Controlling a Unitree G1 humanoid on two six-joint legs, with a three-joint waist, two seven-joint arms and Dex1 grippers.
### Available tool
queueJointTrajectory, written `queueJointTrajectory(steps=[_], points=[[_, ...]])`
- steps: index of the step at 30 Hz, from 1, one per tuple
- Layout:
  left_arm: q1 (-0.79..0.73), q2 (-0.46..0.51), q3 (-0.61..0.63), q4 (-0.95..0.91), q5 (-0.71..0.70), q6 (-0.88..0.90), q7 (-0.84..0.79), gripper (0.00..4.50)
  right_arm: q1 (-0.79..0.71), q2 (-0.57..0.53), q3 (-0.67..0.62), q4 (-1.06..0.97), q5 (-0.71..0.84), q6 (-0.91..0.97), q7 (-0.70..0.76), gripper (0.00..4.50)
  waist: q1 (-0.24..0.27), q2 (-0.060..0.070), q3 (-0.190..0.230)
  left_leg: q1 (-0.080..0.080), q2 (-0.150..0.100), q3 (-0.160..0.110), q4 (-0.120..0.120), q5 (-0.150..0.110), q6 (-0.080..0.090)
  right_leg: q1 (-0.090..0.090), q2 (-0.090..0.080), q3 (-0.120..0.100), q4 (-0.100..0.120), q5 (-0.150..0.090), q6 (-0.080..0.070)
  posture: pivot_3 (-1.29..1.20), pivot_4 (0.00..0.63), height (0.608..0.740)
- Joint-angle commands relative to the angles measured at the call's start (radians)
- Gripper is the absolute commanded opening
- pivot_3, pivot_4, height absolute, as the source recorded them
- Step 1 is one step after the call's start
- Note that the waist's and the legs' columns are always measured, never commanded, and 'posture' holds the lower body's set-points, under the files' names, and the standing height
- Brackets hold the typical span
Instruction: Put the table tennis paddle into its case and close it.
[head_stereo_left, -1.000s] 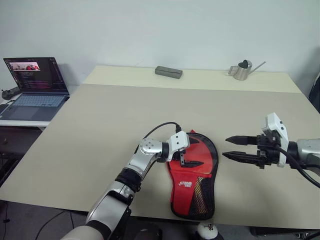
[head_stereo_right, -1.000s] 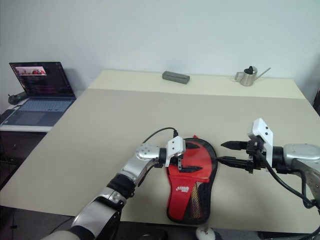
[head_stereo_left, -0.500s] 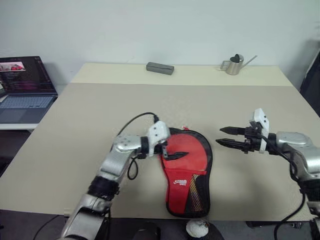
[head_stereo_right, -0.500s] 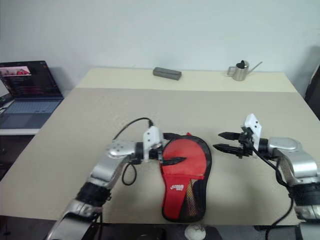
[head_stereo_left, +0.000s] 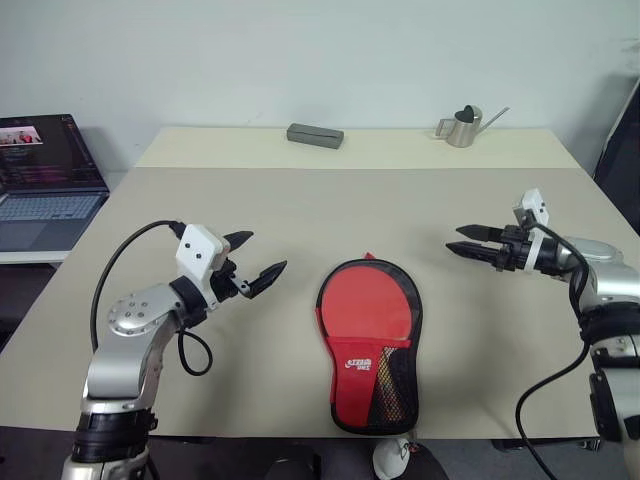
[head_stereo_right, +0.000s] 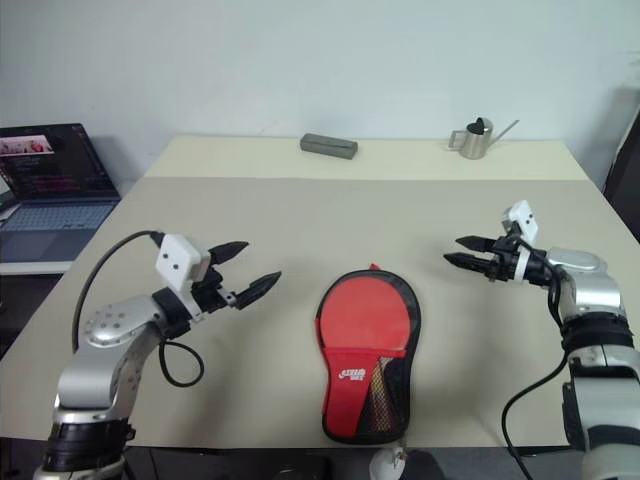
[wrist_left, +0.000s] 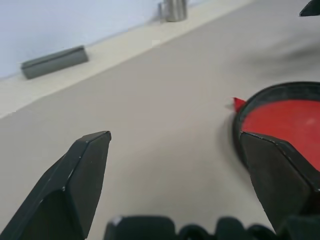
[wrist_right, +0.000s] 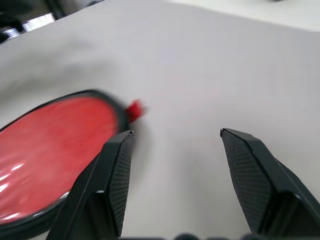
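The red and black case lies closed near the table's front edge, between my two grippers. The table tennis paddle rests inside it, covered by the case's round red front and mesh pocket. A small white charm hangs below the table edge. My left gripper hovers left of the case, open and empty, pointing toward it. My right gripper hovers to the right and a little farther back, open with nothing between its fingers. The left wrist view shows the case rim, the right wrist view the case's red front.
A grey box and a metal watering can stand at the table's far edge. An open laptop sits on a side table to the left. The beige table top spreads wide behind the case.
My left gripper has pulled off the case, moving left and up, and now hangs clear of it. The right gripper has moved away to the right and farther back. The camera view has shifted.
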Motion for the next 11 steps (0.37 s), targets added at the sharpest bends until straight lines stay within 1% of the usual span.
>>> queueJointTrajectory(steps=[1,6,11], points=[[-0.01,-0.013,-0.001,-0.055,0.014,0.002,0.077,4.5,-0.064,-0.018,-0.045,0.133,-0.039,-0.086,-0.014,3.01,0.001,0.0,0.0,0.0,0.0,0.0,0.0,0.0,0.0,0.0,0.0,0.0,0.0,0.0,0.0,0.0,0.15,0.74],[-0.056,-0.054,-0.026,-0.016,-0.006,-0.015,0.109,4.5,-0.115,-0.05,-0.064,0.235,-0.08,-0.139,-0.024,3.01,0.001,0.0,0.0,0.0,0.0,0.002,0.0,0.0,0.0,-0.001,0.0,0.002,0.0,0.0,0.0,0.0,0.15,0.74],[-0.022,-0.051,-0.063,0.023,0.025,-0.043,0.102,4.5,-0.102,-0.072,-0.066,0.236,-0.103,-0.138,-0.007,3.01,-0.005,0.0,0.0,0.001,0.0,0.004,0.0,0.0,0.0,-0.001,0.0,0.004,0.001,0.0,-0.001,0.0,0.15,0.74]])
